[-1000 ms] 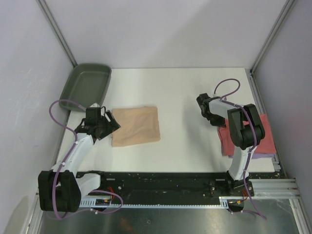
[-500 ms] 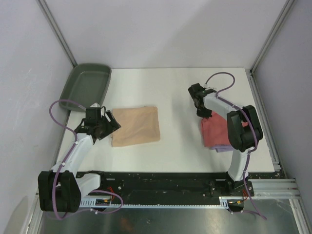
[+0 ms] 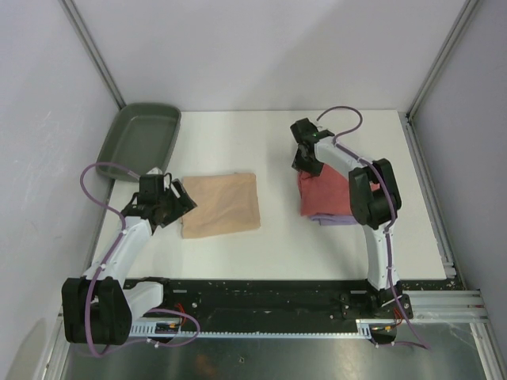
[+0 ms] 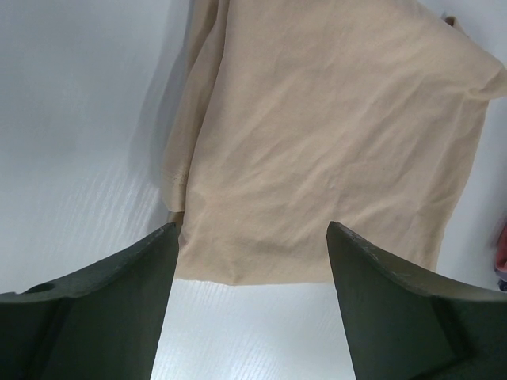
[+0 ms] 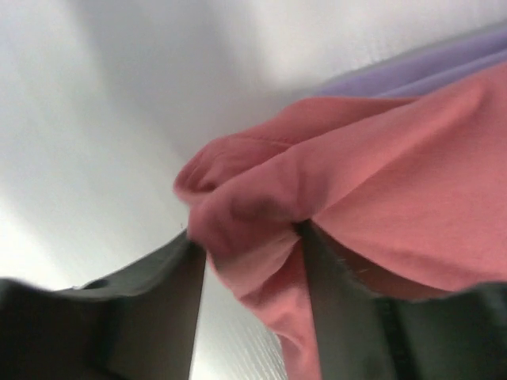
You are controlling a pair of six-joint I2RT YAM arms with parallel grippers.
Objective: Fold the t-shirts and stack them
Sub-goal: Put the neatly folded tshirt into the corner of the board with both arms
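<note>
Over the left part of the bench [image 3: 269, 253], about midway between near and far, the left gripper [image 3: 182, 203] hovered released, its fingers spread either side of the left edge of the tan shirt [image 3: 222, 204] and touching nothing; that looked like a wait, or a line-up for the next fold. The tan shirt lay flat in the left half of the bench, folded to a rough rectangle, its slightly longer side running left to right and a little skewed. Across in the right half, the coral shirt [image 3: 323, 194] sat on the lavender shirt [image 3: 337, 219], whose near edge peeked out below, probably a stack being formed; both ran roughly left to right. At the coral shirt's far-left corner the right gripper [image 3: 307, 165] had bunched cloth between its fingers, though whether it gripped or had let go I cannot tell. A green tray [image 3: 142, 138] sat at the far-left corner.
</note>
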